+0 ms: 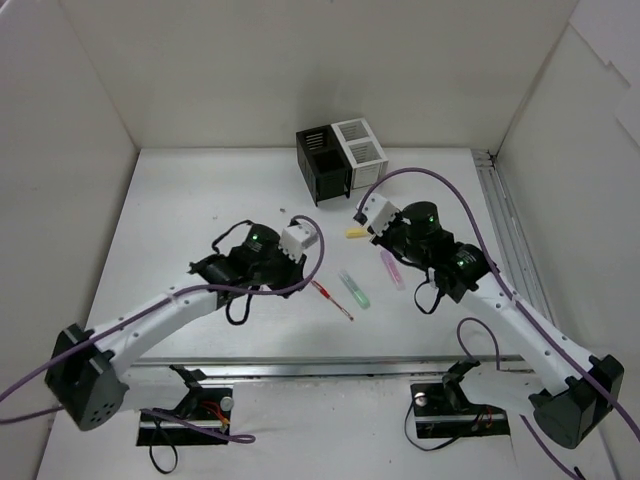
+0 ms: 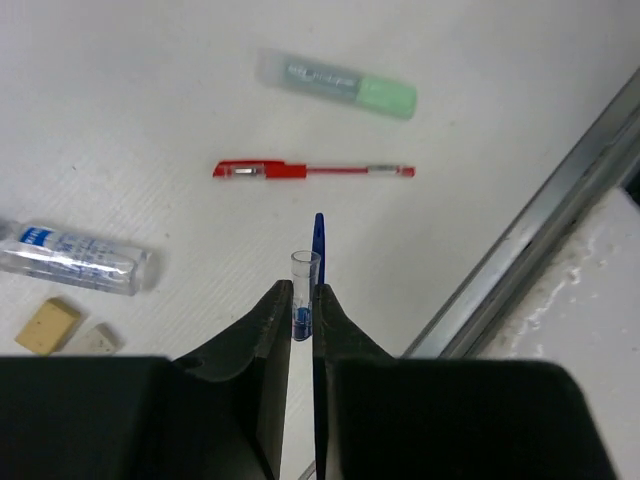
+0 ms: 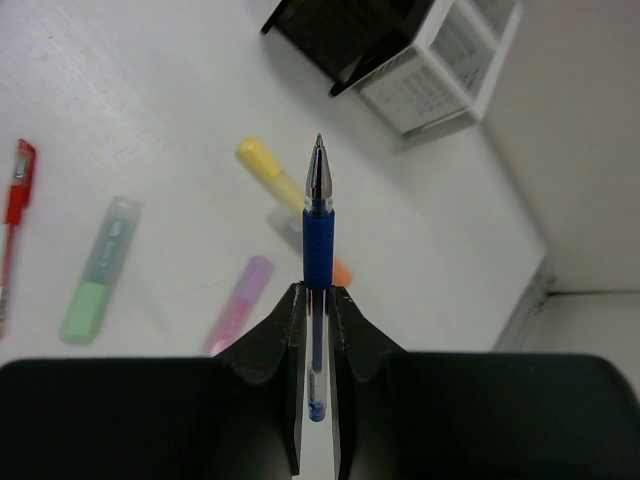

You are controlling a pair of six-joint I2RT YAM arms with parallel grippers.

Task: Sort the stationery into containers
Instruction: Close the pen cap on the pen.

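My right gripper [image 3: 318,292] is shut on a thin blue pen [image 3: 318,215], uncapped, its tip pointing towards the black [image 3: 340,35] and white mesh [image 3: 440,65] containers. My left gripper [image 2: 298,290] is shut on a clear pen cap with a blue clip [image 2: 305,275], held above the table. In the top view the left gripper [image 1: 285,258] and right gripper [image 1: 366,216] hover mid-table, in front of the joined containers [image 1: 340,155]. A red pen [image 2: 312,171], a green highlighter [image 2: 335,82], a clear stick with blue print [image 2: 70,258] and two erasers [image 2: 48,326] lie on the table.
Yellow [image 3: 265,165], orange [image 3: 340,268] and pink [image 3: 238,305] highlighters lie under the right gripper. A metal rail [image 1: 330,365] runs along the table's near edge and another [image 1: 505,230] along the right. White walls enclose the table.
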